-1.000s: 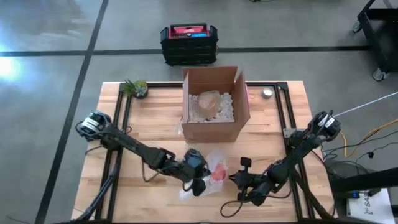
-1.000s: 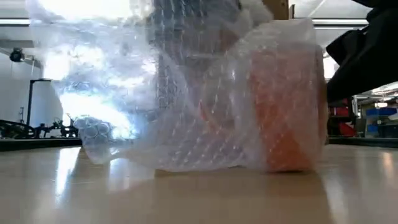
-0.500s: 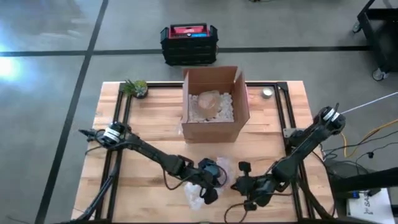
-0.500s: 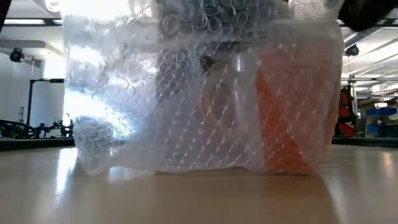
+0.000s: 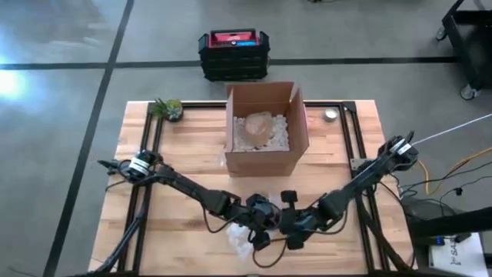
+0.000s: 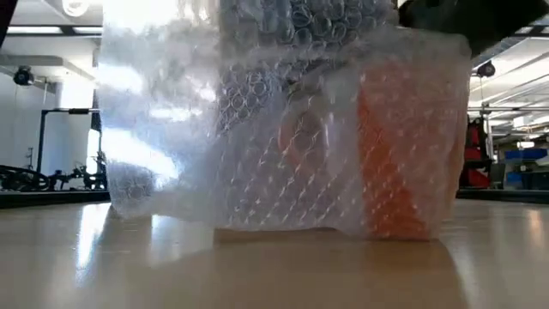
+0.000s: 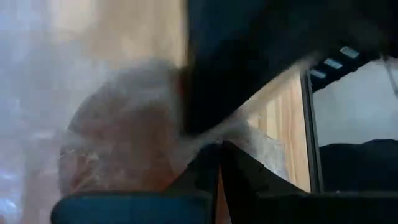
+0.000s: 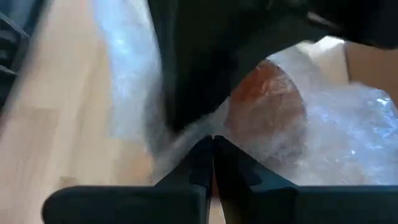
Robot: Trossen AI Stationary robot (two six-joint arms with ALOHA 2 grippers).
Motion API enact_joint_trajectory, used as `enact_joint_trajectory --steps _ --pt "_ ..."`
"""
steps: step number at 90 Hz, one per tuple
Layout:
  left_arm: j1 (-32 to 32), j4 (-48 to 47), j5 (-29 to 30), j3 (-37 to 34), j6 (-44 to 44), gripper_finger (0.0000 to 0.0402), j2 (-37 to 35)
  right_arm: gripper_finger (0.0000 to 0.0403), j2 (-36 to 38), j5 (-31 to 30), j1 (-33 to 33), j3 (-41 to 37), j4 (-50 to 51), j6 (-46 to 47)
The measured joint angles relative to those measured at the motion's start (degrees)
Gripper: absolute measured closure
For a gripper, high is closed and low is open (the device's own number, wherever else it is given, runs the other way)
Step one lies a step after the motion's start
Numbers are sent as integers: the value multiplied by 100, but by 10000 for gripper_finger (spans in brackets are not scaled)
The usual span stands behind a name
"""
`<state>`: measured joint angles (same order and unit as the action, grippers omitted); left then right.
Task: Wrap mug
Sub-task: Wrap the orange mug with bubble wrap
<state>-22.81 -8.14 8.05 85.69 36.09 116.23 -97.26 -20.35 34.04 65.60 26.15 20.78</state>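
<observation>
Tabletop (image 5: 192, 154): mug (image 6: 403, 146) between both grippers.

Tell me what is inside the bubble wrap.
Inside the bubble wrap stands an orange mug, upright on the table, its handle faintly visible. The wrap blurs its surface; its inside cannot be seen.

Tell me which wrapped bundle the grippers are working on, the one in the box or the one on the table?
The orange mug in bubble wrap at the table's front edge, between both grippers; the other bundle sits untouched inside the cardboard box.
</observation>
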Motion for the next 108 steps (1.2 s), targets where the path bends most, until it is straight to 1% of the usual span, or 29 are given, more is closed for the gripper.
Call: enact_joint_trajectory --steps 8,16,24,37,47,56,65,70,76,81,87,90,100,108 --pt "22 -158 -159 115 -69 391 -10 401 -69 21 -6 31 -32 -83" --pt "24 -478 -189 241 -230 367 -86 401 -77 98 -9 95 -22 -205" --pt "26 -658 -212 408 -508 331 -279 401 -67 126 -59 141 84 -260" --pt "34 -1036 -194 479 -918 262 -506 401 -63 117 -95 208 61 -393" --pt "57 -1598 -154 464 -738 223 -813 401 -63 119 -135 210 13 -387" --pt "-64 -2434 -60 483 -313 210 -1188 401 -59 106 -153 174 12 -387" --pt "-358 -3595 75 455 215 218 -1312 401 -57 93 -152 171 -2 -389" --pt "-551 -4060 151 446 456 230 -1309 401 -59 92 -147 168 -6 -391" --pt "-785 -4477 316 429 699 246 -1313 401 -56 88 -148 164 -9 -389" --pt "-922 -4478 362 311 832 263 -1269 401 -56 88 -148 157 -11 -389" --pt "-1079 -4265 546 45 905 287 -1220 401 -56 88 -148 155 -21 -389" --pt "-1105 -4012 632 -144 926 302 -1191 401 -56 84 -148 154 -45 -393" --pt "-1066 -2633 992 -608 726 351 -1169 401 -55 86 -146 142 -164 -417" --pt "-949 -1261 1014 -847 270 384 -1125 401 -48 86 -146 137 -162 -423"
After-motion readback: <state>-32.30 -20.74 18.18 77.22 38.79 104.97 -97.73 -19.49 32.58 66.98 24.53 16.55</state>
